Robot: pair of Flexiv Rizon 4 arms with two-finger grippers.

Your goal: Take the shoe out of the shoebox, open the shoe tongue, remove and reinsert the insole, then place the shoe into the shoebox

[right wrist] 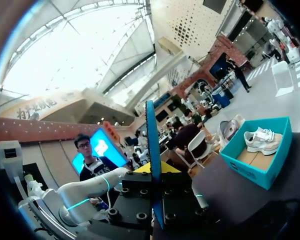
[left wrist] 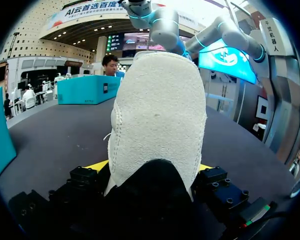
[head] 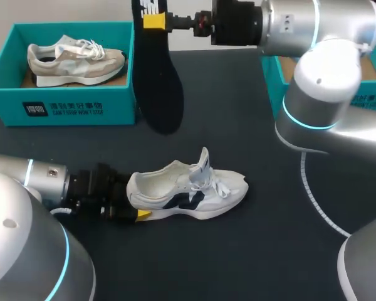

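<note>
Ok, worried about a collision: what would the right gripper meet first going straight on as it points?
Can't tell; whether it and its held black insole would meet or clear the teal cardboard shoebox with the beige sneaker is open; height unclear.

Beyond the shoe (head: 188, 191), the insole (head: 158, 81) is cut off at its upper end by the frame edge. The shoe's heel hides the far finger of the left gripper (head: 133, 200). Right of the shoe, the right arm (head: 326, 81) covers most of a teal box (head: 274, 84).
</note>
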